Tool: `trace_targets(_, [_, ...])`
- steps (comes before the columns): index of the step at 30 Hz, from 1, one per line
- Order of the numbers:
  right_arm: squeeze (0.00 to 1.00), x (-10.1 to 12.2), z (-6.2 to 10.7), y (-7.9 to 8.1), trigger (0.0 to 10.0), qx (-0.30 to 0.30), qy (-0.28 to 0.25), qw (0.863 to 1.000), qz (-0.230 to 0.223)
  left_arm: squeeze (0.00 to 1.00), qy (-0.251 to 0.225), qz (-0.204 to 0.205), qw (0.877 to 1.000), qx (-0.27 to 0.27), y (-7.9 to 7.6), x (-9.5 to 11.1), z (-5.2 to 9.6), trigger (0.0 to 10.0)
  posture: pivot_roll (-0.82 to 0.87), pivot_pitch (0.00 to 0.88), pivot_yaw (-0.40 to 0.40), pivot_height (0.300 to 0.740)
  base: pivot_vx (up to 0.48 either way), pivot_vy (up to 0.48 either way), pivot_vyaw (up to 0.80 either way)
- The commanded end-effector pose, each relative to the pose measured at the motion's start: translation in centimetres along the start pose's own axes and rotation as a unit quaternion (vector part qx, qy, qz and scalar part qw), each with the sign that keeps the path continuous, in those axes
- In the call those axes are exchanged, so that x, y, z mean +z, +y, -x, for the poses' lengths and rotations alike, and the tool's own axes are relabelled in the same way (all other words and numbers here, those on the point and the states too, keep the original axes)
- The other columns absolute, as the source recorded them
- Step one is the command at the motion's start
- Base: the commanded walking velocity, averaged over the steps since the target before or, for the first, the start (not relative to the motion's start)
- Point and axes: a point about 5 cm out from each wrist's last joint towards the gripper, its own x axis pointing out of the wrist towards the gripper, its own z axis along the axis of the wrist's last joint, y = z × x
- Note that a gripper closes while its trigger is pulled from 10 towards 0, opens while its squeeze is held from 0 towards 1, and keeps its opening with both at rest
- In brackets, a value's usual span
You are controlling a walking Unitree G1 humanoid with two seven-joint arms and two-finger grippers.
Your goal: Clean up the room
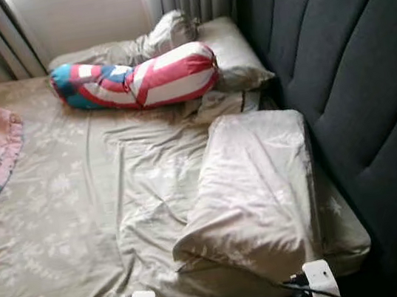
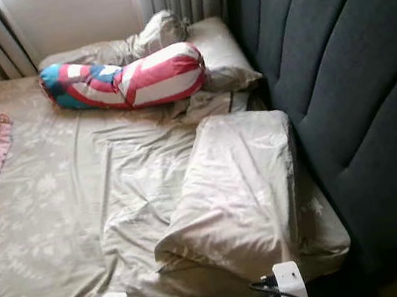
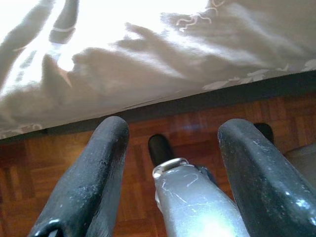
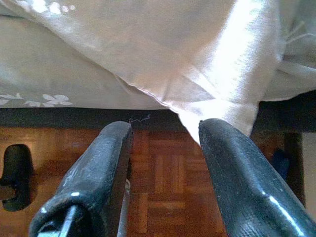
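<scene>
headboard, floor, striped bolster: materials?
Headboard: dark padded upholstery, likely fabric; matte, with stitched channel seams. Floor: wood parquet, reddish-brown small blocks with a slight sheen. Striped bolster: stuffed woven cloth, probably cotton; printed red, white and blue, with soft creases.

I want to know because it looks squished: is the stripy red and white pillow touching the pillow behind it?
Touching. In the left eye view the striped bolster lies pressed against the beige pillow, overlapping its front edge with no gap.
</scene>
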Motion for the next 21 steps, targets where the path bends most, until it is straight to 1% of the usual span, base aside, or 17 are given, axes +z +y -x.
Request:
trace_targets(1, [0.00,-0.31,0.06,0.01,10.0,-0.002,0.005,1.000,-0.005,0.00,0.012,-0.005,1.000,0.004,0.18,-0.68,0.14,10.0,-0.07,0.042,-0.023,0.740,0.000,0.000,0.00])
trace_targets(9, [0.00,-0.34,0.06,0.02,10.0,-0.001,0.005,1.000,-0.003,0.00,0.013,-0.009,1.000,0.002,0.18,-0.72,0.15,10.0,-0.07,0.043,-0.023,0.740,0.000,0.000,0.00])
trace_targets(20, [0.00,-0.37,0.07,-0.01,10.0,-0.001,0.006,1.000,-0.003,0.00,0.014,-0.009,1.000,0.003,0.17,-0.78,0.16,10.0,-0.08,0.040,-0.024,0.740,0.000,-0.324,0.00])
trace_targets(21, [0.00,-0.36,0.07,-0.01,10.0,-0.001,0.006,1.000,-0.003,0.00,0.013,-0.009,1.000,0.003,0.18,-0.78,0.16,10.0,-0.08,0.039,-0.024,0.740,0.000,0.000,0.00])
